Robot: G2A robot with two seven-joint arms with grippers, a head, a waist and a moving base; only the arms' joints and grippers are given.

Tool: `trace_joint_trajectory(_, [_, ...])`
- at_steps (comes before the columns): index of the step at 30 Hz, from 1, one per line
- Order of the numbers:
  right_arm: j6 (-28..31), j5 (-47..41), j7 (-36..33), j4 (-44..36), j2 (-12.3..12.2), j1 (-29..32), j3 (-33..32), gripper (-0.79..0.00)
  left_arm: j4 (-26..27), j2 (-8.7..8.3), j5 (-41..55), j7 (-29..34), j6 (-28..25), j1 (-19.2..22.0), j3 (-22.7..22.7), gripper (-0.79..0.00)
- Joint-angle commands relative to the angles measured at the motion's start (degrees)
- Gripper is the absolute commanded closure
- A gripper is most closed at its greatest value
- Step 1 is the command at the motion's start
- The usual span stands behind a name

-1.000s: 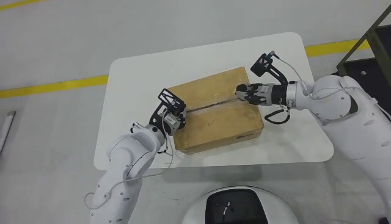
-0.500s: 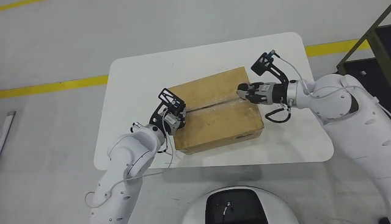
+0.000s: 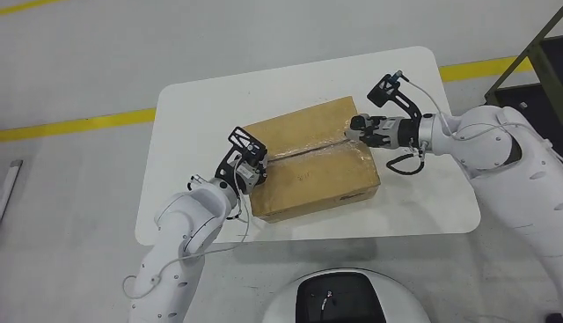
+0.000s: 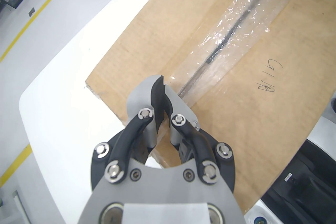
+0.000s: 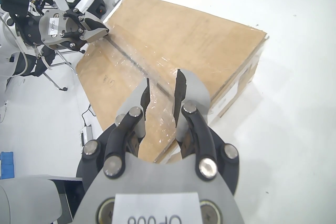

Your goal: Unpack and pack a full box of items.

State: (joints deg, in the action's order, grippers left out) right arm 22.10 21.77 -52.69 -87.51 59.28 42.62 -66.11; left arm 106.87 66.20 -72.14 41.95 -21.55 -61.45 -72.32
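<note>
With left gripper (image 3: pixel 261 159) clamped shut at the left end of the tape (image 3: pixel 308 147), mid-frame, and right gripper (image 3: pixel 354 128) parted astride its right end, likely to strip it off the closed box (image 3: pixel 303 182)

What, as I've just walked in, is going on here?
A cardboard box sits on the white table, its top sealed with a strip of clear tape. The left gripper is shut at one end of the strip. The right gripper is open at the other end, straddling the tape. Nothing is unpacked yet.
</note>
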Motion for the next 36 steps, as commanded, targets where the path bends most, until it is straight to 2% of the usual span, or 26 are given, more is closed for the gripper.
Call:
trace_joint_trajectory(1, [-0.28,0.45,0.23,0.02,-0.13,0.02,-0.51,-0.280,0.02,-0.01,0.12,-0.05,-0.09,0.08,0.03,0.000])
trace_joint_trajectory(3, [-0.92,1.06,0.57,0.27,-0.29,0.09,-1.22,-0.296,-0.02,-0.03,0.17,-0.08,-0.20,0.11,0.06,0.000])
trace_joint_trajectory(4, [-1.11,1.09,0.97,0.33,-0.35,0.19,-1.56,-0.311,-0.04,-0.04,0.19,-0.08,-0.22,0.13,0.05,-0.028])
trace_joint_trajectory(5, [-1.39,0.98,1.42,0.44,-0.41,0.29,-1.97,-0.314,-0.02,-0.05,0.21,-0.08,-0.22,0.14,0.06,-0.111])
trace_joint_trajectory(6, [-1.82,1.35,1.94,0.50,-0.50,0.33,-2.45,-0.314,0.00,-0.05,0.23,-0.06,-0.21,0.14,0.07,-0.231])
trace_joint_trajectory(7, [-2.07,1.38,2.51,0.36,-0.54,0.51,-2.78,-0.336,0.06,-0.06,0.25,-0.03,-0.19,0.15,0.08,-0.406])
trace_joint_trajectory(8, [-2.41,0.99,3.39,0.32,-0.58,0.74,-3.27,-0.332,0.21,-0.07,0.29,0.07,-0.15,0.17,0.08,-0.619])
trace_joint_trajectory(9, [-2.68,1.05,4.12,0.19,-0.64,1.00,-3.66,-0.329,0.38,-0.08,0.31,0.16,-0.13,0.19,0.07,-0.785])
trace_joint_trajectory(12, [-3.28,0.51,7.74,-1.00,-0.74,2.39,-5.04,-0.299,1.13,-0.12,0.15,-0.27,0.44,0.17,-0.32,-0.785])
trace_joint_trajectory(13, [-3.10,0.37,8.97,-1.59,-0.77,3.00,-5.43,-0.182,1.43,-0.15,-0.03,-0.39,0.56,0.11,-0.47,-0.785])
trace_joint_trajectory(14, [-3.03,0.54,10.75,-2.20,-0.81,3.59,-6.02,0.000,1.80,-0.16,0.19,-0.63,0.93,0.00,-0.76,-0.785])
trace_joint_trajectory(24, [-0.01,1.03,25.69,-8.58,-0.71,10.78,-8.58,0.000,7.75,-0.72,2.50,-0.01,2.54,-3.02,-5.72,-0.785])
trace_joint_trajectory(27, [0.45,1.67,27.76,-9.34,-0.65,11.72,-8.89,0.000,9.42,-1.00,3.02,0.78,3.36,-4.78,-8.22,-0.785])
trace_joint_trajectory(36, [0.25,0.05,27.05,-9.35,-0.56,12.03,-8.54,0.000,13.35,-1.97,1.48,2.29,5.53,-11.95,-17.71,-0.785])
